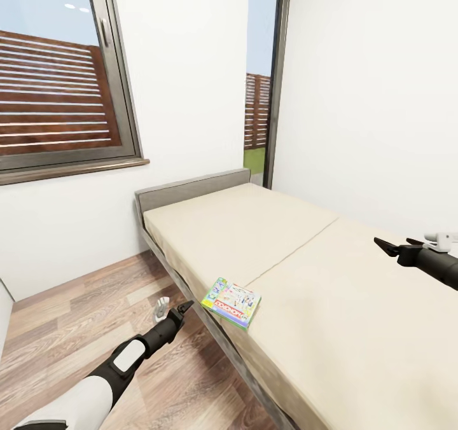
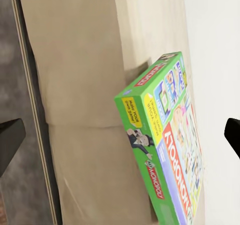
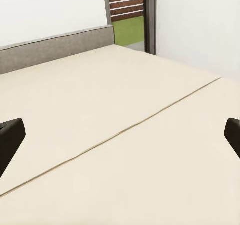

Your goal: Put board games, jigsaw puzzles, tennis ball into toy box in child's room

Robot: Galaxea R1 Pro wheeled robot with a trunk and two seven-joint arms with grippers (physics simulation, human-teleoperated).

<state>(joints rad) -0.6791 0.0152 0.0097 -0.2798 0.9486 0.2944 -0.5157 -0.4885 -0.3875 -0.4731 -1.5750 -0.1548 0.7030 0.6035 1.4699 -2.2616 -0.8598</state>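
While I face the bed [image 1: 267, 239], it runs from the 6 o'clock edge of the head view up toward the grey headboard [image 1: 191, 191] at 12 o'clock, and its beige mattress is the largest surface in reach. A seam crosses the mattress diagonally. The wood floor [image 1: 76, 315] lies at 8 o'clock, below the window [image 1: 57, 80] at 10 o'clock.

The green-white-red board game [image 1: 231, 302] lies flat on the left long side of the mattress, just below centre, with one corner reaching the bed's side edge. I judge this overhang useful: it offers a thin edge that the fingers can straddle from the side.

My left gripper [image 1: 173, 310] hovers over the floor at 9 o'clock from the box, just beside it and not touching. In the left wrist view its dark fingertips [image 2: 10, 140] stand wide apart, with the box's green side [image 2: 142, 150] between them, so the jaws are spread and aimed for an edge grasp.

My right gripper [image 1: 386, 245] hangs above the mattress at 3 o'clock, well apart from the box. Its fingers also stand wide apart and hold nothing.
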